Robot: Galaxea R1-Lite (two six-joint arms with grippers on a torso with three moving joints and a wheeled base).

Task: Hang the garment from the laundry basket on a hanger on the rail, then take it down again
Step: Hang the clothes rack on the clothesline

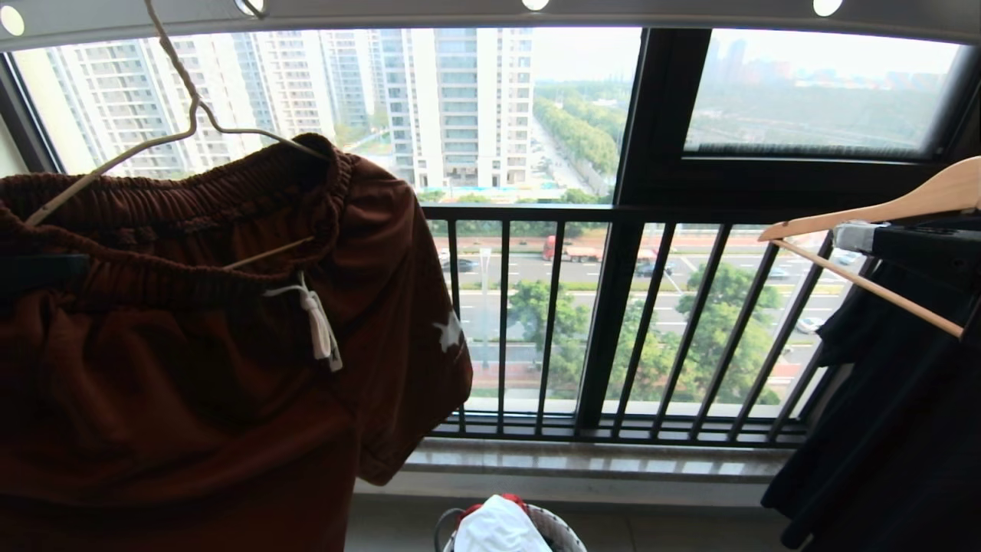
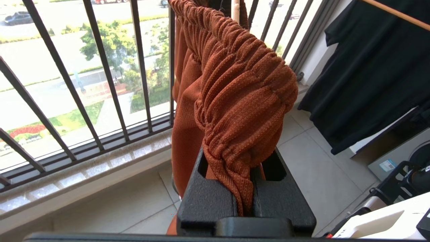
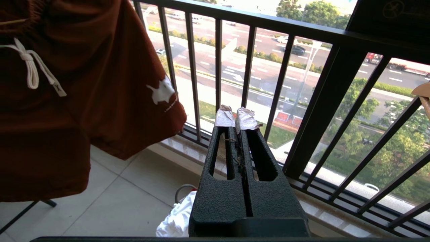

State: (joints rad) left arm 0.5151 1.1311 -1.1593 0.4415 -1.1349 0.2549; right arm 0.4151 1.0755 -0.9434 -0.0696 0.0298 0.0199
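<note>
Pale tiled floor (image 3: pixel 134 188), laundry basket (image 1: pixel 563 533) (white cloth inside)

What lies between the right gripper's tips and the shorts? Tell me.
Nothing: the right wrist view shows only open air and background railing between the shut right gripper and the shorts.

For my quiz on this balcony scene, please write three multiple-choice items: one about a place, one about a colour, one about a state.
1. Where are the shorts?
A. inside the laundry basket
B. on the white hanger under the rail
C. on the floor

2. What colour is the drawstring?
A. white
B. black
C. green

3. How is the left gripper?
A. open and empty
B. shut on a wooden hanger
C. shut on the waistband

Answers:
1 B: the white hanger hooks into the rail and carries the shorts.
2 A: it hangs white against the brown cloth.
3 C: the left wrist view shows its fingers pinching the gathered waistband.
</note>
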